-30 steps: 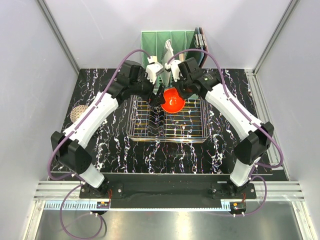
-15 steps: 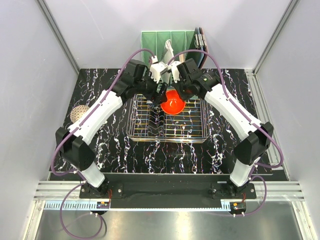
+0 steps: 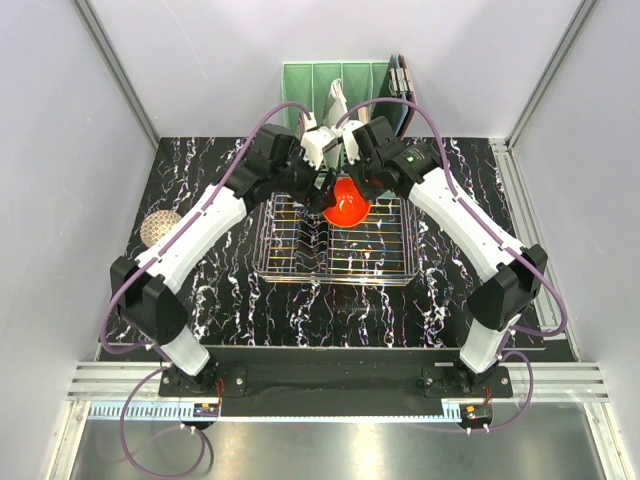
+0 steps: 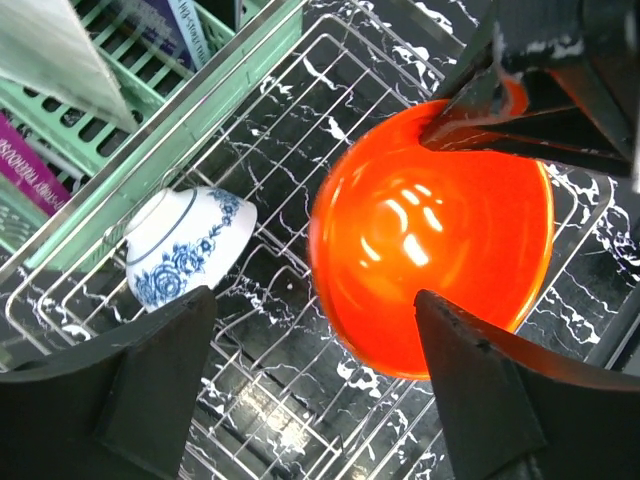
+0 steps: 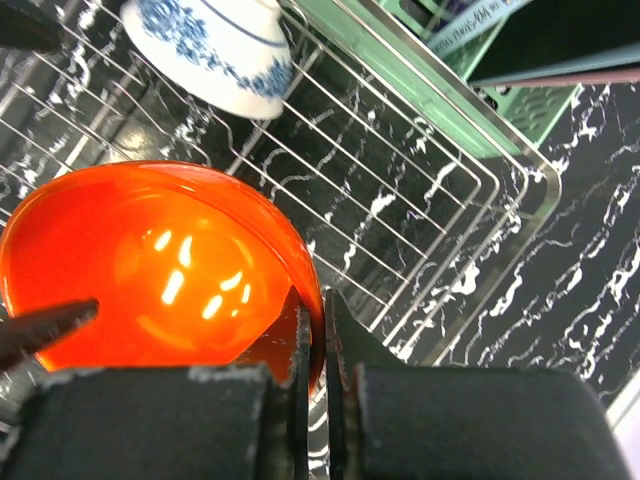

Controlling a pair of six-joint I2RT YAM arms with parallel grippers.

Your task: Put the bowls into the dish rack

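My right gripper [image 5: 315, 330] pinches the orange bowl [image 5: 150, 270] by its rim over the rack [image 5: 420, 200]; left gripper [image 4: 312, 300] spread, near it; blue-white bowl [image 5: 215, 45] lies tilted in the rack.

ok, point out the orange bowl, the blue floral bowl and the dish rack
orange bowl [image 4: 440, 230], left wrist view, centre of its glossy inside.
blue floral bowl [image 4: 190, 255], left wrist view, its patterned outer wall.
dish rack [image 3: 285, 248], top external view, tines in its left half.

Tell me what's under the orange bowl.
The wire rack and the marbled table show around the orange bowl. What lies directly beneath it is covered.
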